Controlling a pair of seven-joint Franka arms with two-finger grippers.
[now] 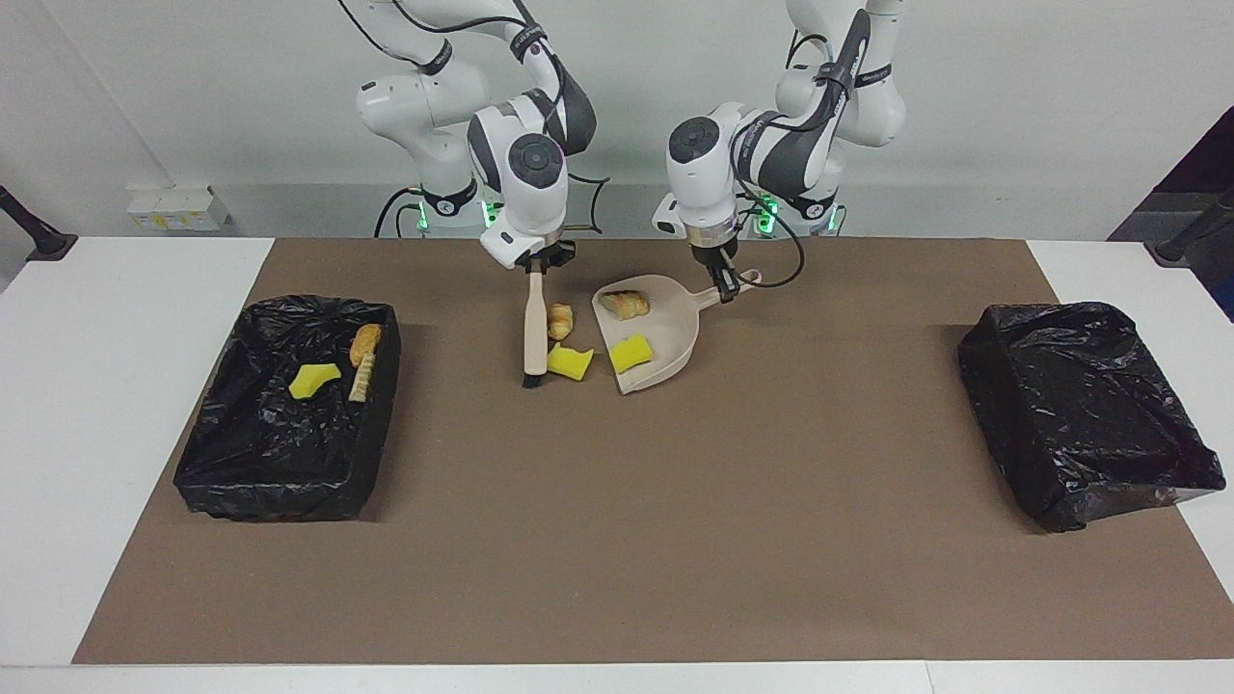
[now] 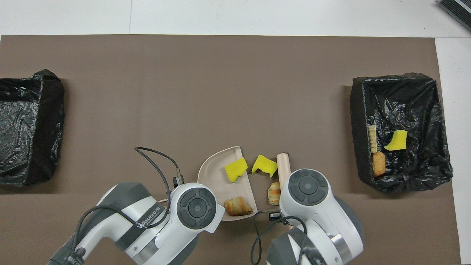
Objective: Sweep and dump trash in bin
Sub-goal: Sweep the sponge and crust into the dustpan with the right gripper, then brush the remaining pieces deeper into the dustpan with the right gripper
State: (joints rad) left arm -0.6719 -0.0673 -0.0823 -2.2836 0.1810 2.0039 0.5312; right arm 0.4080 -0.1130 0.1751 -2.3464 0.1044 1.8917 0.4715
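Brown matte mat (image 1: pixel 617 540) bears spongy yellow scraps (image 1: pixel 569 362).

— Can you see either gripper from above?
— No; the wrists cover them, and the dustpan (image 2: pixel 215 173) handle too.
— And the bin (image 2: pixel 25 129) at the left arm's end?
— The overhead picture's edge cuts it off.
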